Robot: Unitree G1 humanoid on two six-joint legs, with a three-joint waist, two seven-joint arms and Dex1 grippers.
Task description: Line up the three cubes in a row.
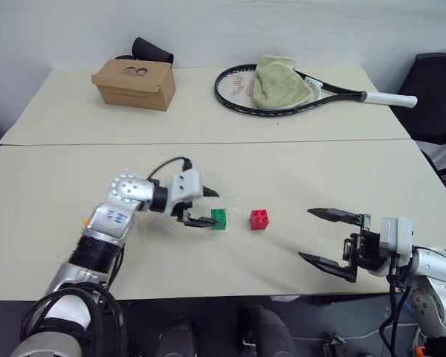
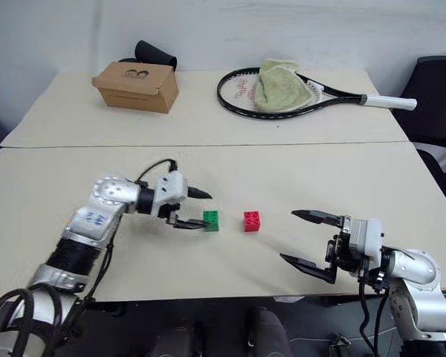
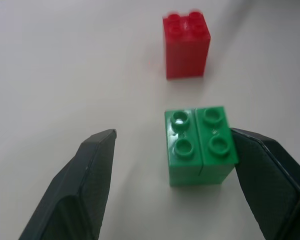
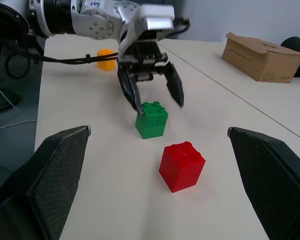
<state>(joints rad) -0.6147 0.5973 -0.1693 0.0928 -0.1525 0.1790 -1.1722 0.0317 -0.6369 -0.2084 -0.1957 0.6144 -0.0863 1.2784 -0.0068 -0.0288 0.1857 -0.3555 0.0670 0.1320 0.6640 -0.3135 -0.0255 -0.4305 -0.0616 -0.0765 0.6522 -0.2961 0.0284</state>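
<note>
green cube (image 3: pixel 200 145) | red cube (image 3: pixel 186 45) | orange-yellow cube (image 4: pixel 106 58) | black end effector fingers (image 4: pixel 60 170) | brown box (image 1: pixel 134 83)

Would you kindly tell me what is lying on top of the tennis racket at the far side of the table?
A crumpled pale green cloth lies over the head of the tennis racket, covering much of the strings. Whatever may sit beneath the cloth is hidden.

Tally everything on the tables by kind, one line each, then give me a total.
Toy building blocks: 3, the green block, the red block and the orange-yellow block
Cardboard box: 1
Tennis racket: 1
Green towel on the racket: 1
Black object behind the box, kind unclear: 1
Total: 7
</note>
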